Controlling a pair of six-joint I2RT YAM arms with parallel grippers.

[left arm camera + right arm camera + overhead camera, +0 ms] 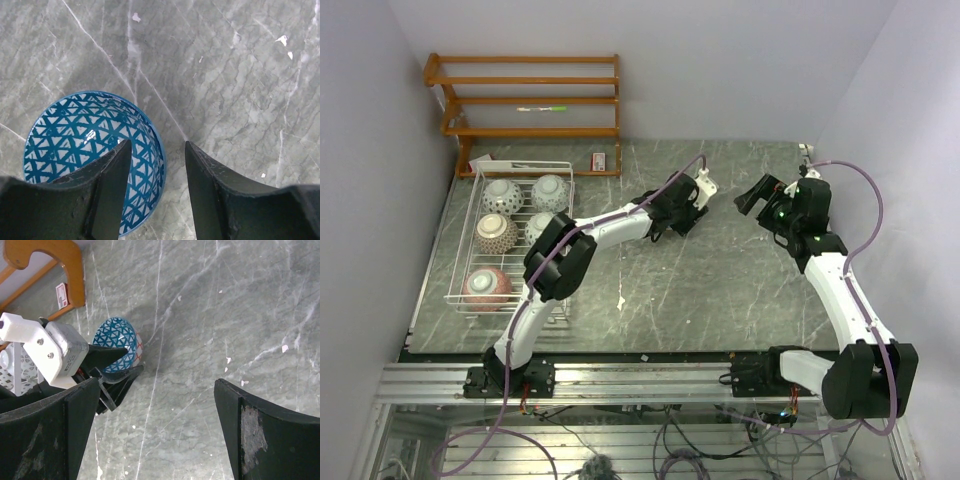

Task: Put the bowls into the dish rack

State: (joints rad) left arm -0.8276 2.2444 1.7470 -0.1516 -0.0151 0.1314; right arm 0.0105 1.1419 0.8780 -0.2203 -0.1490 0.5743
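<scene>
Now spread left gripper straddles rim of blue bowl; right gripper gapes wide.

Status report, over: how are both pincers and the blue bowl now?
Left pincer open, straddling rim of blue bowl. Right pincer open, empty, off to the side. No obstacle seen toward dish rack.

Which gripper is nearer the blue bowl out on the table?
Left. The left gripper straddles the blue bowl at its rim, one finger over the inside, the other outside. The right gripper hangs open off to the side, apart from the bowl.
</scene>
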